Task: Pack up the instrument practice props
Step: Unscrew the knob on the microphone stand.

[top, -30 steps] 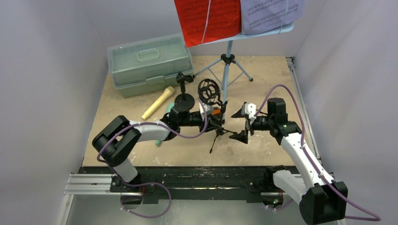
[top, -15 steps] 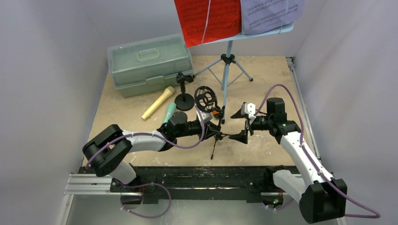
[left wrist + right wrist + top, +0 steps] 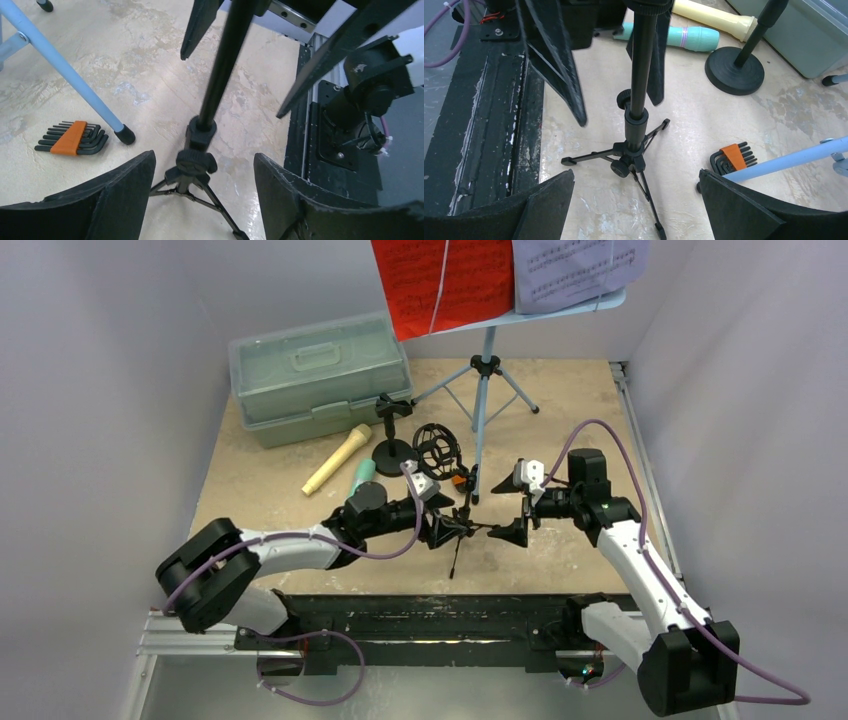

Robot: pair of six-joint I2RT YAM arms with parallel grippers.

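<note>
Top view: red sheet (image 3: 443,280) & purple sheet (image 3: 575,270) cut by top edge; teal mic (image 3: 362,476) half hidden behind left arm (image 3: 300,545). Left wrist: tripod pole (image 3: 222,65) blurred, top out of frame. Right wrist, upper right: case (image 3: 804,40) cropped; hex keys (image 3: 731,155) partly behind blue leg (image 3: 784,160).

Blk tripod holder (image 3: 636,125) upright, centre; tan mic (image 3: 337,460), teal mic (image 3: 362,476) lying left, maybe touching.

Soft, even light from above fills all three views. Shadows on the mottled beige tabletop (image 3: 570,430) are faint and short. The overhead view is crisp, and its pale grey walls (image 3: 90,390) dim toward the lower corners. In the left wrist view the thin black tripod-holder pole (image 3: 220,75) blurs in the upper middle, and a mild sheen lies on the tabletop at upper left.
</note>
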